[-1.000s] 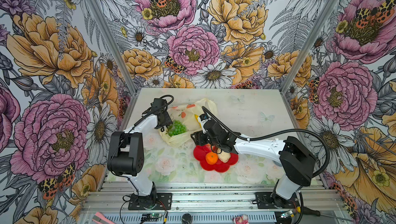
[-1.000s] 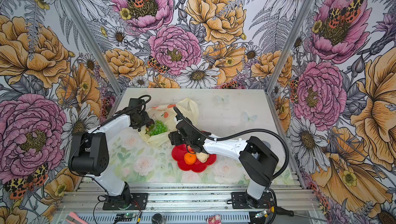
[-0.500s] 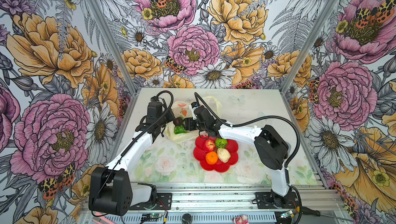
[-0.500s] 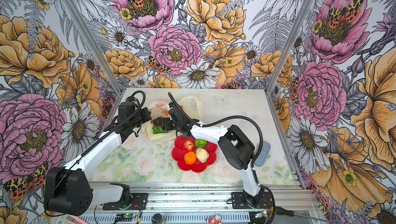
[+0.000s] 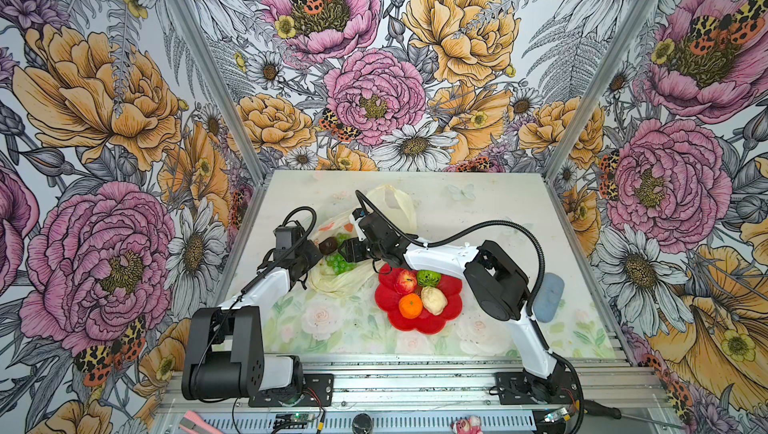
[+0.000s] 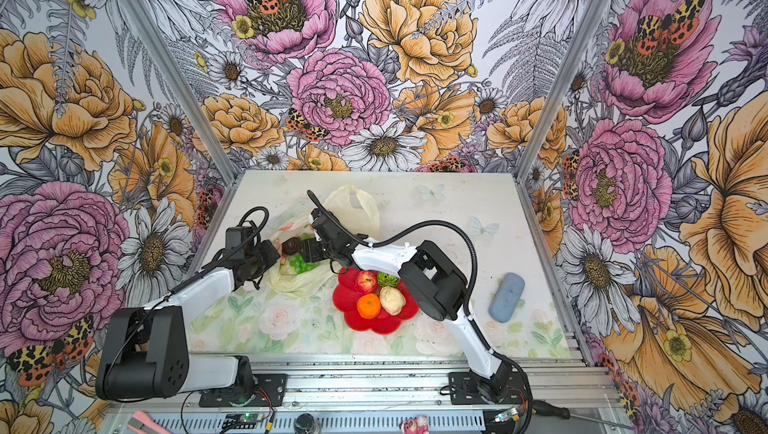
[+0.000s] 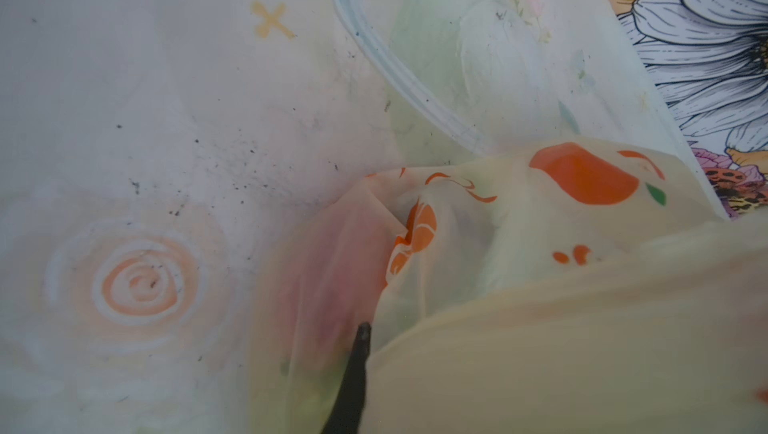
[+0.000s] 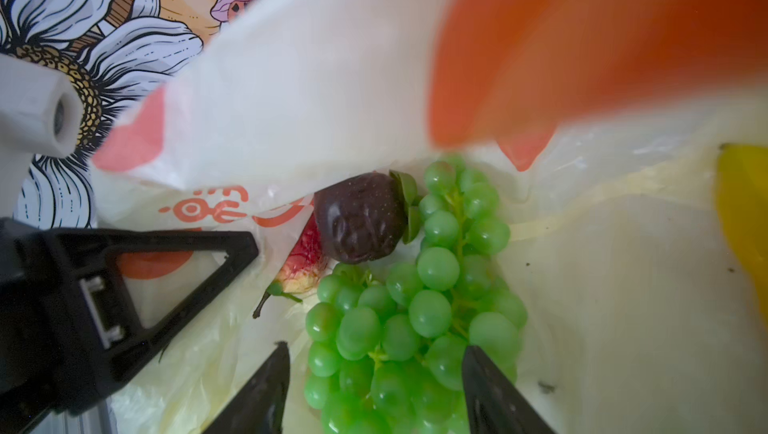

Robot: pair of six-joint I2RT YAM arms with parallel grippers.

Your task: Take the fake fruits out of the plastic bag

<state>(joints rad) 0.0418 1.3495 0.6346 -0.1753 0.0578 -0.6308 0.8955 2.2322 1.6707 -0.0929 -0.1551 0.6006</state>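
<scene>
Left gripper (image 5: 311, 254) clenched on plastic bag (image 5: 340, 282) rim. Right gripper (image 8: 376, 347) jaws spread — grape bunch (image 8: 432, 270) between its fingertips, dark plum (image 8: 357, 220) just beyond.

White arm links (image 5: 440, 255), black joints (image 5: 496, 282), a looping ribbed black cable (image 5: 498, 222).

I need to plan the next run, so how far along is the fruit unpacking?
Done: apple, green fruit, orange and cream piece lie on the plate. In hand: the left end effector pinches the bag open; the right end effector, open, straddles the grapes inside. Left: grapes, plum, banana and a reddish fruit are in the bag.
</scene>
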